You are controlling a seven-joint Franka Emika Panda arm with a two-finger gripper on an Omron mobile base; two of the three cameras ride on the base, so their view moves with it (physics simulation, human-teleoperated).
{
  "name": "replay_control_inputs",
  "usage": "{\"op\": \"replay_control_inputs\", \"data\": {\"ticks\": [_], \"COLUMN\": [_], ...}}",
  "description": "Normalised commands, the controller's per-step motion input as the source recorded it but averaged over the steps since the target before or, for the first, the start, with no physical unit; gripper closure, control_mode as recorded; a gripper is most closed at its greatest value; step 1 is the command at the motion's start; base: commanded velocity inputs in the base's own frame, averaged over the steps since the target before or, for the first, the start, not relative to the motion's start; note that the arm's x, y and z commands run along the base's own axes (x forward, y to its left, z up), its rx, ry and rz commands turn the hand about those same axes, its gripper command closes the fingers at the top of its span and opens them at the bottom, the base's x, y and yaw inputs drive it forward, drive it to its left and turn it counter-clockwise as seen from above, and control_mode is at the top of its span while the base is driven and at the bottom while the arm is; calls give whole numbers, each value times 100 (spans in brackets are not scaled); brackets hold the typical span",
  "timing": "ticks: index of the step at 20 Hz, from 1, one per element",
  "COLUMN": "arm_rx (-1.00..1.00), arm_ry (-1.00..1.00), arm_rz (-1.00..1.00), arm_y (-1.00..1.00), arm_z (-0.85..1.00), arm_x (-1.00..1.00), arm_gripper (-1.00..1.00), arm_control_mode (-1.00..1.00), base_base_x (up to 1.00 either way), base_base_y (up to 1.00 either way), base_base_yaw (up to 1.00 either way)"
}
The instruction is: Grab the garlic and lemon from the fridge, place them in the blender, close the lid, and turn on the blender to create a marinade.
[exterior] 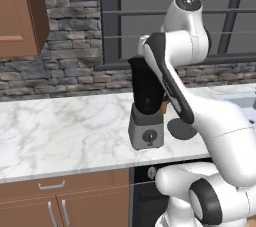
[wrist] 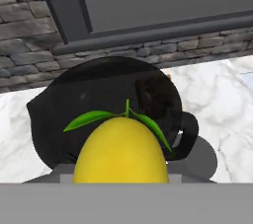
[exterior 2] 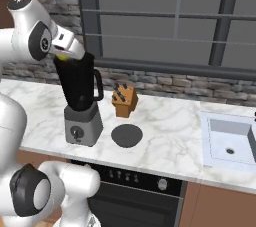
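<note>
From my remote seat, the marble counter [exterior 2: 165, 126] runs wide across both base views, bare stone open to the left of the blender [exterior 2: 80, 106] and between it and the sink [exterior 2: 227, 143] set into the counter's right end. Behind it rise a stone wall [exterior: 75, 66] and a dark-framed window [exterior 2: 165, 21]; a wooden wall cabinet [exterior: 20, 11] hangs at the upper left of the left base view. Below the counter edge sits the black oven [exterior 2: 135, 191], with brown drawers [exterior: 60, 196] to its left.

The blender stands near the counter's front edge, its grey base close to the lip, its handle turned toward the wooden knife block [exterior 2: 124, 101], which stands just beside it and apart. The lid [exterior 2: 126, 135] lies flat on the stone just right of the base, near the front edge, so the jar's mouth is uncovered.

The gripper [exterior 2: 64, 53] hangs just above the jar's rim, closed on the lemon [wrist: 121, 151]. In the hand view the yellow fruit, green leaves at its tip, sits over the dark open mouth of the jar. A tan lump behind the jar, seen dimly, is the knife block.
</note>
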Motion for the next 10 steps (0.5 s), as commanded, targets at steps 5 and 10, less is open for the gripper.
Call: {"op": "replay_control_inputs", "data": {"ticks": [5, 10], "arm_rx": [3, 5], "arm_ry": [16, 6], "arm_rz": [8, 10], "arm_y": [0, 0], "arm_z": [-60, -59], "arm_x": [58, 11], "arm_gripper": [100, 100], "arm_control_mode": [-100, -100], "base_base_x": [0, 0], "base_base_y": [0, 0], "base_base_yaw": [0, 0]}}
